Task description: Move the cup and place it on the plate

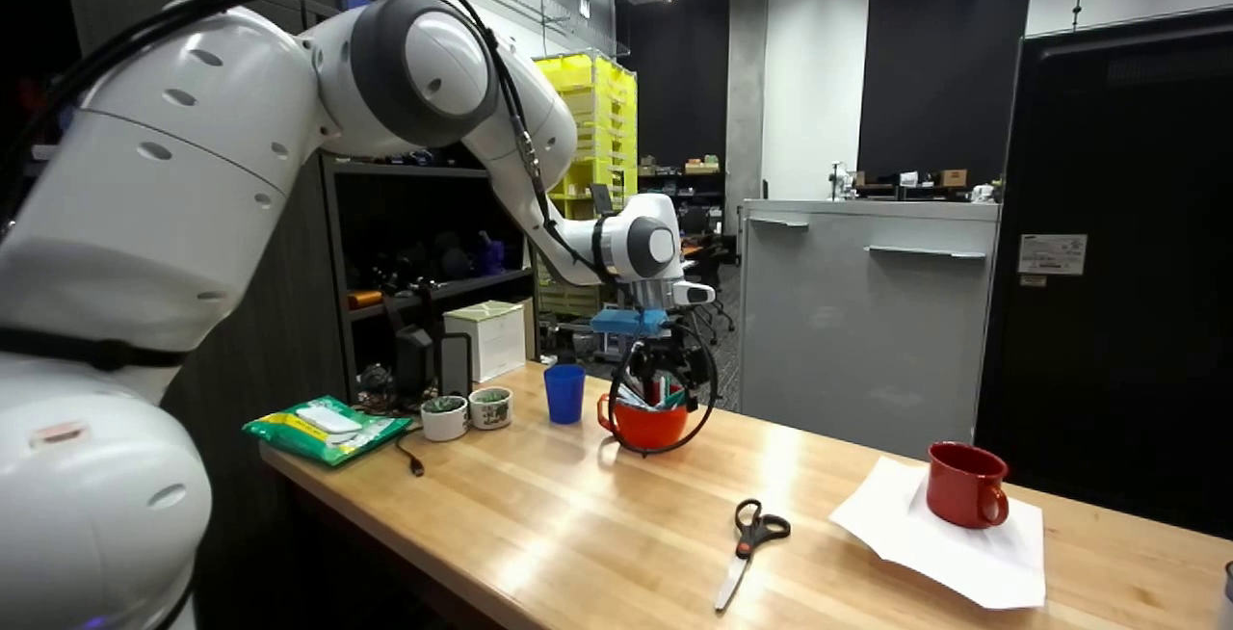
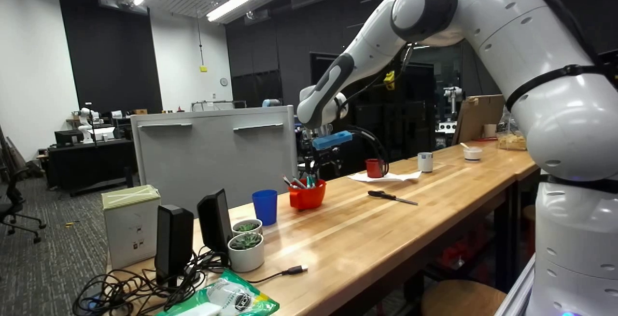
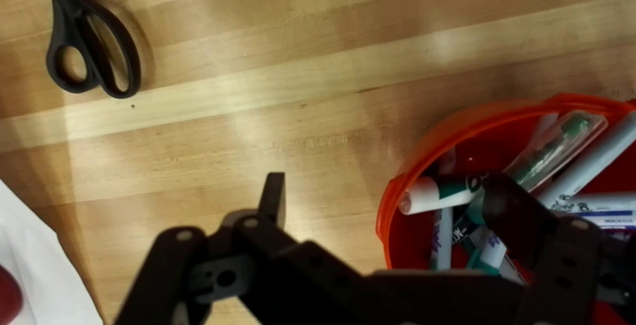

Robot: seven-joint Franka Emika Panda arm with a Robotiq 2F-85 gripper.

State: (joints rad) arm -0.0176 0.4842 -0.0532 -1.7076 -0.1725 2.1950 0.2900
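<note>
The cup [image 1: 647, 430] is a wide, low orange-red vessel with several markers in it. It stands upright on the table and also shows in an exterior view [image 2: 308, 199] and at the right of the wrist view [image 3: 497, 138]. My gripper [image 3: 386, 186] is directly above it and open. In the wrist view one finger shows outside the rim, over the table, and the other over the cup's inside among the markers. I cannot tell how deep that finger reaches. The plate [image 1: 891, 519], a white angular sheet, lies on the table away from the cup, also in the wrist view [image 3: 44, 265].
A red mug [image 1: 963, 485] stands on the plate. Black scissors [image 1: 756, 534] lie between cup and plate. A small blue cup [image 2: 264, 208] stands beside the cup. Two potted plants [image 2: 246, 254], black speakers [image 2: 174, 238] and a green pack [image 1: 327, 428] are farther along the table.
</note>
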